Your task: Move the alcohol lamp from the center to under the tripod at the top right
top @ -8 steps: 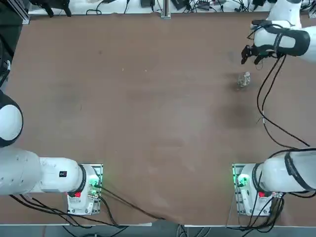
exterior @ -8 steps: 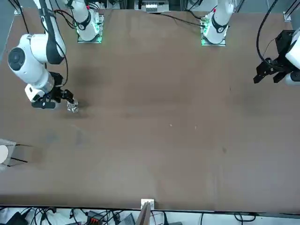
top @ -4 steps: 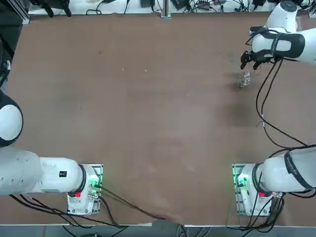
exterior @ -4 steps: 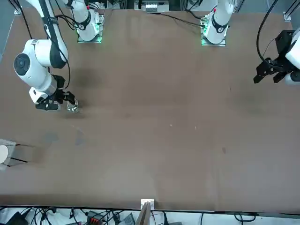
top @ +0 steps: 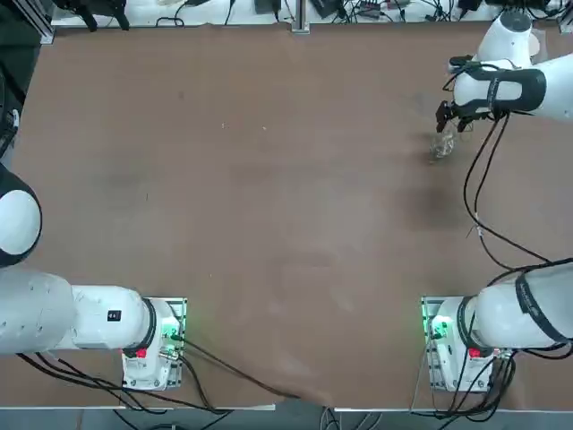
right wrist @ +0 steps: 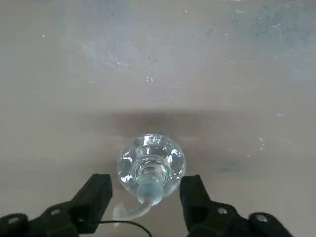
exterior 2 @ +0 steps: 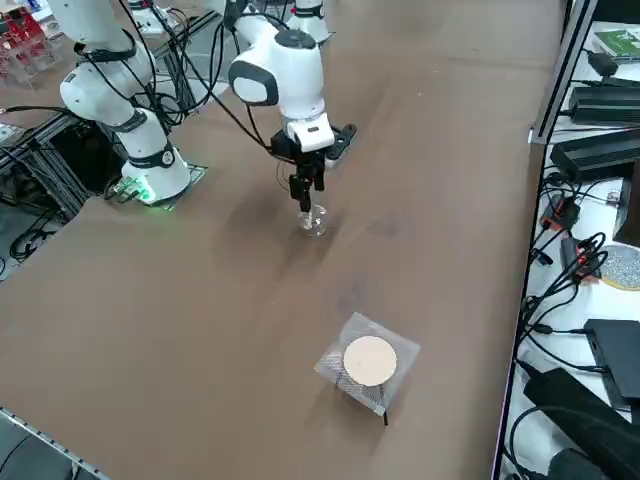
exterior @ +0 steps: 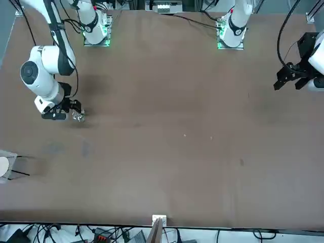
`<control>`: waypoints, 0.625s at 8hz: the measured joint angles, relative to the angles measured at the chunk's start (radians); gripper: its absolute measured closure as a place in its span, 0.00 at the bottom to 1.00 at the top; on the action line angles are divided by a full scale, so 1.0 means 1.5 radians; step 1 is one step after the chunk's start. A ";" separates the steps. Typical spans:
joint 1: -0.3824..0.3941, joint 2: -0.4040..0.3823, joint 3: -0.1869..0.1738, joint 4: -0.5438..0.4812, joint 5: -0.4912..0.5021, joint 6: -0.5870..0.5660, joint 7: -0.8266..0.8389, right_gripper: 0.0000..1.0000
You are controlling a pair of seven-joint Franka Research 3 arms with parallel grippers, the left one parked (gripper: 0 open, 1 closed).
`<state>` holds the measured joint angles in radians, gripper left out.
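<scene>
Since a second ago the right gripper point(right wrist: 146, 197) has closed in over the alcohol lamp point(right wrist: 151, 165), fingers spread either side of its neck. Lamp stands far right, tripod point(exterior 2: 367, 364) well apart. Risk: a finger clips the glass and topples it.

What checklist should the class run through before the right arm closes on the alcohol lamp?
1. Right tool open: ok.
2. Alcohol lamp between the fingers: ok; its cap sits in the gap.
3. Lamp upright on the table: ok.
4. Fingers clear of the glass: ok, gaps show on both sides.
5. Tripod standing, space beneath free: ok.
6. Table between lamp and tripod free: ok.
</scene>
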<state>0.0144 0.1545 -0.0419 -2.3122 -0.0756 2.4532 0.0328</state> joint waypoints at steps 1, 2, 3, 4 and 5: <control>-0.002 0.003 -0.001 -0.005 -0.001 0.007 0.000 0.16; -0.003 0.008 -0.001 -0.007 -0.001 0.010 0.000 0.18; -0.003 0.011 -0.001 -0.009 -0.001 0.012 0.000 0.19; -0.003 0.014 -0.001 -0.010 -0.001 0.013 0.000 0.23; -0.003 0.016 -0.001 -0.010 -0.001 0.013 0.000 0.28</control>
<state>0.0104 0.1784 -0.0436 -2.3277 -0.0769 2.4731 0.0327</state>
